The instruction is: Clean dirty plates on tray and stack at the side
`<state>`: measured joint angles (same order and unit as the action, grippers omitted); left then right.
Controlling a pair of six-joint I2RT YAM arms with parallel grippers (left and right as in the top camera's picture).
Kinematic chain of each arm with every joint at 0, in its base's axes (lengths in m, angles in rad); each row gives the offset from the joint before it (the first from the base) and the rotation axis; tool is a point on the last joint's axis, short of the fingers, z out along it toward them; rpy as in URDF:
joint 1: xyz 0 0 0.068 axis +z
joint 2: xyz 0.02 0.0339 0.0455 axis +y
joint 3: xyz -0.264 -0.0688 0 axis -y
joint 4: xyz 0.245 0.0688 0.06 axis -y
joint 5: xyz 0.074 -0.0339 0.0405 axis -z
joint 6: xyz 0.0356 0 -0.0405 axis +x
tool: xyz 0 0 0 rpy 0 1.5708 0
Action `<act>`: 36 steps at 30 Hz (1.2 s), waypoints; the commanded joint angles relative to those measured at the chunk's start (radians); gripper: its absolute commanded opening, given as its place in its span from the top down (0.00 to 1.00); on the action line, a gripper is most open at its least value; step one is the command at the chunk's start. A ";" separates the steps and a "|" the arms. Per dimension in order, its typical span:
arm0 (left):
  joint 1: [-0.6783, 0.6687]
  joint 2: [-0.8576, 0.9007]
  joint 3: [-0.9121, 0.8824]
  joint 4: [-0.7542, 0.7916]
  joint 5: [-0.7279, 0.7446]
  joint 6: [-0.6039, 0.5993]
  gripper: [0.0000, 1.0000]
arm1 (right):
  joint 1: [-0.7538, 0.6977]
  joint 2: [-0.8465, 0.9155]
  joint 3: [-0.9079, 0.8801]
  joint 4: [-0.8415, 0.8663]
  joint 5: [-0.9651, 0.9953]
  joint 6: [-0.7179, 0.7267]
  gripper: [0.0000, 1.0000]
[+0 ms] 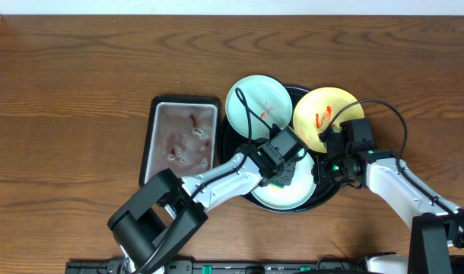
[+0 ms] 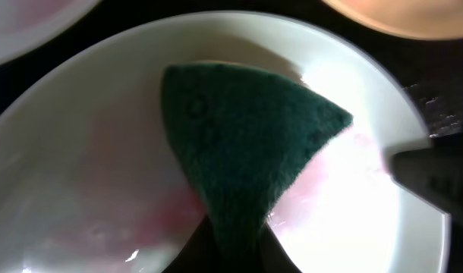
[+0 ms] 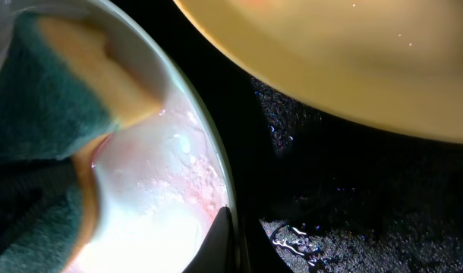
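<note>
Left end effector (image 1: 281,172), gripping sponge (image 2: 247,144), is scrubbing tray's (image 1: 297,210) front plate (image 1: 294,195); right end effector is closed, soapy plate risking skidding.

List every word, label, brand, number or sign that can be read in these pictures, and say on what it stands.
None: no readable text in any view.
The red marks on the yellow plate and in the grey pan are smears, not writing.
The sponge and the tray show no print.
The strip at the overhead view's lower edge is too small to read.
</note>
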<state>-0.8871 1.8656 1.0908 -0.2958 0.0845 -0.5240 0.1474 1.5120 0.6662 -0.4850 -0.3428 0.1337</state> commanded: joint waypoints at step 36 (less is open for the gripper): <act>0.636 -0.290 -0.063 -0.279 0.047 0.225 0.84 | 0.070 -0.122 0.085 -0.085 0.134 -0.016 0.99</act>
<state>-0.2592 1.5677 1.0355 -0.5766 0.1104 -0.3187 0.1989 1.4776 0.6930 -0.5491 -0.2878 0.1337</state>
